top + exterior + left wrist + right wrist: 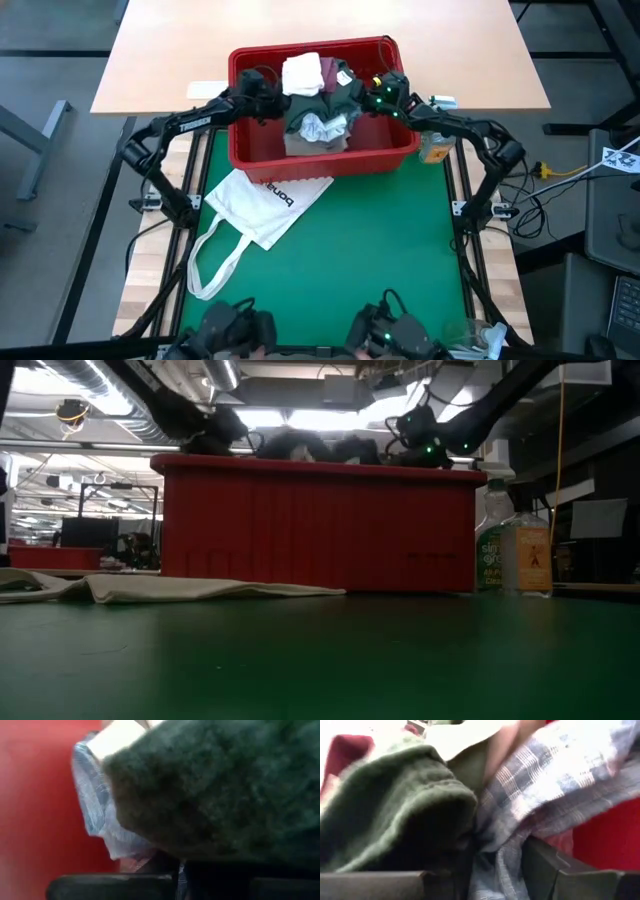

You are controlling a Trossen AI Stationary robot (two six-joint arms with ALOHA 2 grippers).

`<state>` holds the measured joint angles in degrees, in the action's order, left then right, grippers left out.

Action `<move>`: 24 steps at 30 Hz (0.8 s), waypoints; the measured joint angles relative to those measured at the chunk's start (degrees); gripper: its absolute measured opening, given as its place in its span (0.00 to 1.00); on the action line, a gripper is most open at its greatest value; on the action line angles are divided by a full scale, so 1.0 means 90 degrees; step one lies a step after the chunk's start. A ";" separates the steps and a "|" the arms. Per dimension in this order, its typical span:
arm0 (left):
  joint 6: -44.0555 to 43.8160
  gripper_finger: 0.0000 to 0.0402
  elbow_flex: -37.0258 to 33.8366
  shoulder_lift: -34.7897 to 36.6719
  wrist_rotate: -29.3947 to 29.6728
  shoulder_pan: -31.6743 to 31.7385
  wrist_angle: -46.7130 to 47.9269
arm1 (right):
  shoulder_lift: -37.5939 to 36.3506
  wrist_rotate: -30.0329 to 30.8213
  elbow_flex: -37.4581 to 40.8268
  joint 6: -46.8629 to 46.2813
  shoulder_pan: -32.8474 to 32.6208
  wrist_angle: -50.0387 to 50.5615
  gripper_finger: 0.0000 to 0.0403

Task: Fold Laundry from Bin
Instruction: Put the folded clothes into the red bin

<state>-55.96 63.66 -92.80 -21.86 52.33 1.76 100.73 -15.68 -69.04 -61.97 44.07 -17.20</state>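
Observation:
The red bin (322, 160) (320, 530) stands at the far middle of the green mat, heaped with laundry. The heap holds a white piece (301, 74), a maroon piece (331, 70), a dark green-grey top (342, 100) (225, 790) (385, 805) and a blue-checked cloth (324, 127) (555, 775). My left gripper (262, 93) (180, 881) is shut inside the bin's left part, right under the green-grey top. My right gripper (382, 97) (495, 875) is open, sunk into the heap from the bin's right side. My left gripper's fingers come slanting down from the bin's left side, with the dark green-grey top (200, 845) close over them. Whether they touch it or the striped cloth (100, 815) beyond, I cannot tell. My right gripper's open fingers come slanting down from the bin's right side. A bunched fold of the blue-checked cloth (497, 857) lies between them, against one finger (547, 865). The green-grey top drapes over the other finger (375, 884). The laundry rests in the bin.
A white tote bag (268, 203) (150, 589) with long straps lies flat on the mat, near and left of the bin. A bottle (435, 147) (516, 555) stands by the bin's right wall. The near half of the mat (380, 260) is bare but for the bag's straps.

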 joint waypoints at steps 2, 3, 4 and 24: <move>0.0206 0.03 0.0000 -0.0197 0.0008 0.0094 0.0005 | 0.0092 0.0006 0.0000 0.0213 0.0087 0.0085 0.37; 0.0290 0.03 0.0000 -0.0285 0.0013 0.0136 0.0016 | 0.0127 0.0007 0.0000 0.0350 0.0137 0.0111 0.37; 0.0342 0.03 0.0000 -0.0363 0.0015 0.0167 0.0026 | 0.0159 0.0005 -0.0001 0.0480 0.0181 0.0161 0.37; 0.1788 0.17 0.0002 -0.0653 0.0414 0.0244 0.0721 | 0.0281 0.0527 -0.0012 0.0611 0.0273 0.1349 0.37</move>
<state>-39.87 63.68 -98.67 -18.13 54.53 8.25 103.26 -10.94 -69.14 -56.47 46.52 -5.05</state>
